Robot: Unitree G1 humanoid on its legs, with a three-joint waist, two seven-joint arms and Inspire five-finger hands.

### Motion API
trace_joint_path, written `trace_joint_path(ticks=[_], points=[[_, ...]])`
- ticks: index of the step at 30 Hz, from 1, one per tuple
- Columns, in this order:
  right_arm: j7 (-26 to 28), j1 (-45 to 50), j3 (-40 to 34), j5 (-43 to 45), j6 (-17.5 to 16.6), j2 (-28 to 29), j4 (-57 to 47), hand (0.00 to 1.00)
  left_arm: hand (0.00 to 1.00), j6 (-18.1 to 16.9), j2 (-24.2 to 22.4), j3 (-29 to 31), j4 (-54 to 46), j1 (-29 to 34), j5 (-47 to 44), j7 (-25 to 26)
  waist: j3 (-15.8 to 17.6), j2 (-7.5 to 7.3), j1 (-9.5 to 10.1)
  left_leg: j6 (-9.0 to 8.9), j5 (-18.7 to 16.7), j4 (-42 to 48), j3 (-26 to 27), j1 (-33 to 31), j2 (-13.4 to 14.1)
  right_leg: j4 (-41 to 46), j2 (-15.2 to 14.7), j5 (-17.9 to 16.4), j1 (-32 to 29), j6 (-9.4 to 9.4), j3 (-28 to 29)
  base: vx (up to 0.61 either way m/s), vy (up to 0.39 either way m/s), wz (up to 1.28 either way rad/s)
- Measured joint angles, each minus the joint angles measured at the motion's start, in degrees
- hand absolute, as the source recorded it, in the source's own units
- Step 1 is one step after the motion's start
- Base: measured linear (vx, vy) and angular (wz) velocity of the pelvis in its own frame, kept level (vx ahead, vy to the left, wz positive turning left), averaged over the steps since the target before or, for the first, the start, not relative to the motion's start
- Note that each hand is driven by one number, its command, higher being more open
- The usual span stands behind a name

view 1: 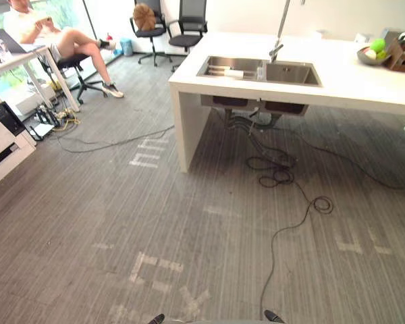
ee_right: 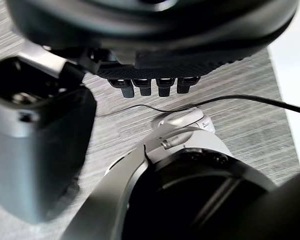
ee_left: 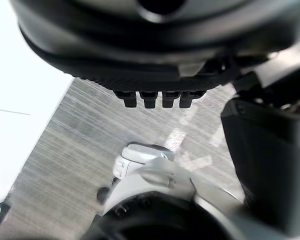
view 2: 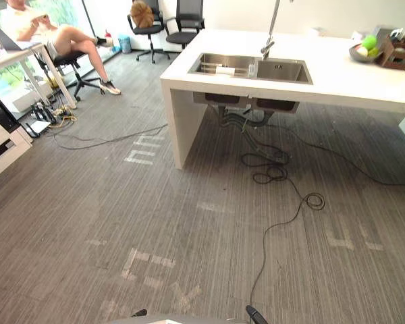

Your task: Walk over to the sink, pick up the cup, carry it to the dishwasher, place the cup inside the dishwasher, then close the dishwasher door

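Cup: not identifiable for certain; a small white object (view 1: 234, 72) lay in the sink's (view 1: 293, 73) left basin.
Sink: set in a white counter (view 1: 351, 91), across the grey carpet (view 1: 121, 223).
Left hand (ee_left: 140, 50): fingers relaxed, holding nothing.
Right hand (ee_right: 150, 40): likewise slack and empty.
Background: a seated person (view 1: 47, 30), far left.

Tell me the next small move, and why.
Probably step forward toward the sink. It sits in the counter, far off across the floor, and the left hand and right hand hold nothing yet.
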Motion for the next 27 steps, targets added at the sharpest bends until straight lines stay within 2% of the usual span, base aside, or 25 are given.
trace_joint_path(ticks=[2, 7, 10, 12, 13, 18, 25, 27], points=[[-1.05, -1.90, -0.94, 0.01, -1.88, 0.42, -0.03, 1.00, 1.00, -0.70, 0.43, -1.26, -0.86, -1.52, -2.36, -2.70, 1.31, 0.06, -0.71, -0.74, 1.18, -2.61, -1.05, 2.22, 0.08, -1.00, 0.19, 0.28, 1.90, 0.01, -1.38, 0.00, -0.045, 0.21], [-1.17, -5.63, -0.83, -3.29, -5.46, 1.13, -2.36, 1.00, 1.00, -1.38, 0.32, -4.22, -6.42, -4.01, -3.66, -6.01, 1.94, 0.07, -0.75, -0.94, 1.30, -3.08, -0.90, 2.72, 0.08, -2.34, 0.26, 0.45, 3.28, 0.16, -2.61, 0.00, -0.029, 0.07], [-1.18, -8.28, -0.83, -4.22, -6.74, 2.93, -3.68, 1.00, 1.00, -2.67, 0.35, -5.16, -7.77, -4.97, -2.40, -5.57, 2.68, -0.08, -0.89, -0.96, 1.30, -3.11, -0.65, 2.83, 0.11, -2.44, 0.30, 0.46, 3.36, 0.17, -2.60, 0.00, 0.000, 0.00], [-1.49, -9.90, -0.83, -5.48, -7.54, 4.06, -4.65, 1.00, 1.00, -4.07, -1.01, -5.07, -9.68, -5.27, -1.05, -2.66, 3.06, 0.04, -0.92, -0.98, 1.32, -3.09, -0.56, 2.70, 0.01, -2.72, 0.19, 0.68, 3.45, 0.50, -2.94, 0.01, -0.013, 0.05], [-1.41, -11.16, -0.96, -6.61, -7.54, 4.38, -4.79, 1.00, 1.00, -5.32, -2.10, -5.07, -11.19, -5.40, 1.65, 0.01, 3.08, 0.03, -0.85, -1.00, 1.33, -2.89, -0.54, 2.66, -0.01, -2.74, 0.11, 0.89, 3.55, 0.77, -3.63, 0.01, -0.004, 0.07], [0.08, -12.13, -3.74, -9.39, -7.33, 3.00, -9.77, 1.00, 1.00, -9.00, -2.37, -4.80, -16.04, -5.59, 6.83, 5.73, 3.18, 0.12, -0.92, -1.17, 1.41, -2.88, 0.23, 2.75, -0.01, -2.68, -0.03, 1.36, 3.72, 1.08, -4.12, 0.00, 0.000, 0.01], [1.93, -12.35, -5.47, -10.03, -4.04, 1.00, -12.35, 1.00, 1.00, -9.61, -3.05, -5.06, -19.04, -5.73, 14.49, 6.47, 3.70, 0.58, -1.73, -1.28, 1.36, -2.88, 1.90, 2.91, 0.03, -2.44, -0.12, 1.36, 3.79, 1.13, -3.89, -0.02, -0.002, -0.01], [2.14, -11.78, -5.48, -10.03, -4.02, 1.18, -12.36, 1.00, 1.00, -10.01, -3.37, -5.07, -19.05, -5.54, 16.88, 6.61, 3.91, 0.82, -2.02, -1.28, 1.36, -2.89, 2.37, 2.90, 0.05, -2.37, -0.13, 1.35, 3.69, 1.14, -3.70, -0.04, -0.002, -0.06]])
